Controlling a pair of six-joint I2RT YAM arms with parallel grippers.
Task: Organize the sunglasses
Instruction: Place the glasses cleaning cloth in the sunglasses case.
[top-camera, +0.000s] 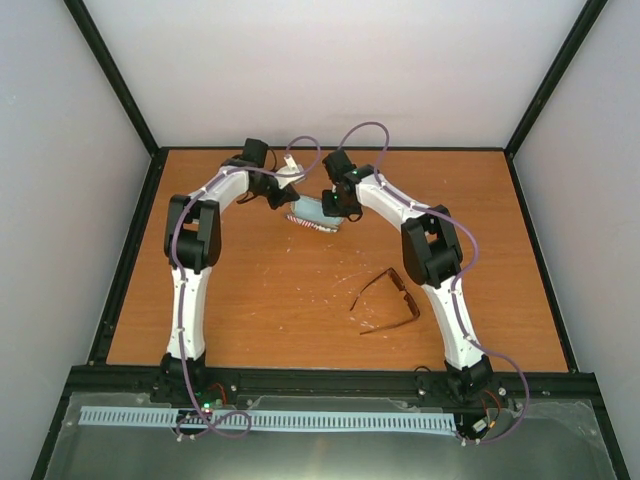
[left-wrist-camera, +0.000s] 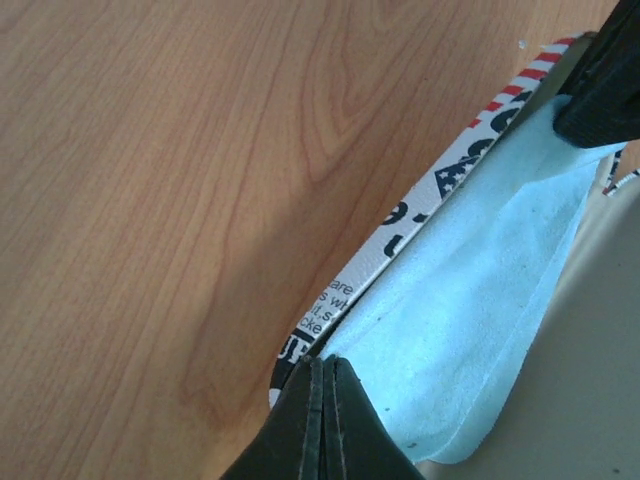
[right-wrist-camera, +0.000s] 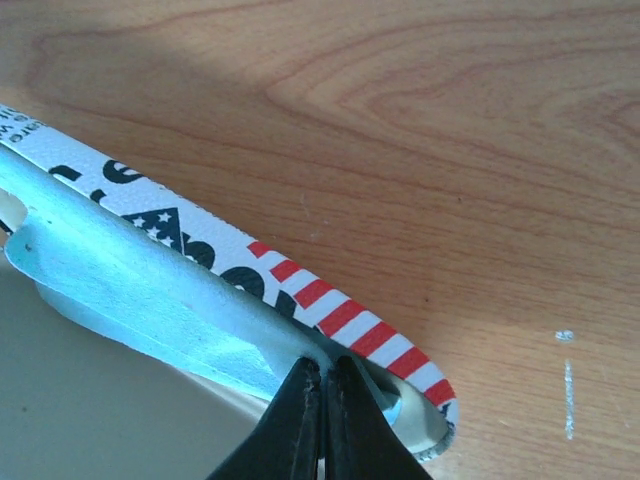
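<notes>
Reddish-brown and thin in the frame, the sunglasses (top-camera: 404, 292) lie on the bare desk (top-camera: 250, 290), right of centre and just beside the right arm's lower link. Their temples are spread open toward the left. Nothing touches them.

Expect them to be light and stiff but delicate. The slim temples could bend or fold at the hinges, and the dark lenses look smooth enough to slip or scratch. I would take hold at the bridge or along the top bar of the front, where the frame is most solid, and not out on a temple tip.

Toward the back of the desk, well apart from them, sits the striped case (right-wrist-camera: 330, 310), with a light blue cloth (left-wrist-camera: 470, 300) over its mouth. Your left end effector (left-wrist-camera: 322, 365) has its fingers pressed together on one end of that cloth at the case's rim. Your right end effector (right-wrist-camera: 322, 372) is pinched on the other end, so the cloth hangs stretched between them. Whether either pinch also catches the rim, you cannot tell from here.
</notes>
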